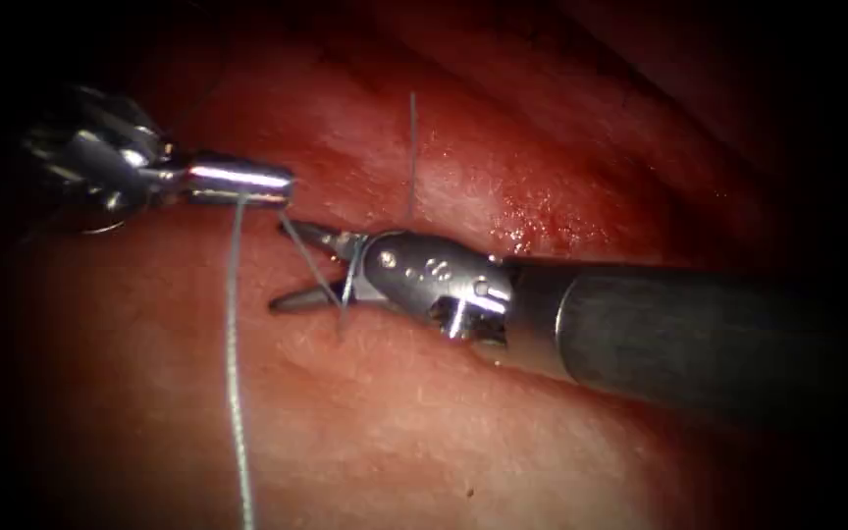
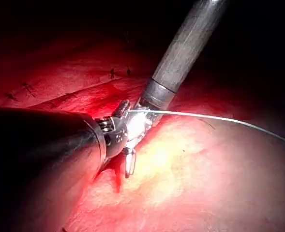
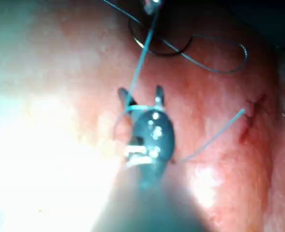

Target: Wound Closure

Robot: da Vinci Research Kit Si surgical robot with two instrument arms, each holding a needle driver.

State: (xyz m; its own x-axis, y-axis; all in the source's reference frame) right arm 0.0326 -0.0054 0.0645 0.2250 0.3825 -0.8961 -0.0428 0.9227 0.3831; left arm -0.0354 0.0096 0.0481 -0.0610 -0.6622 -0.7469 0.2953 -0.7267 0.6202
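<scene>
My left tool comes in from nine o'clock, its jaws clamped on the thread, which hangs toward six o'clock across the tissue. My right tool reaches in from three o'clock, nearly level, jaws spread wide with thread passing between them, gripping nothing. In the right wrist view a dark curved needle lies loose on the tissue at twelve o'clock. Earlier stitches sit finished; I judge this one still needs tying.
</scene>
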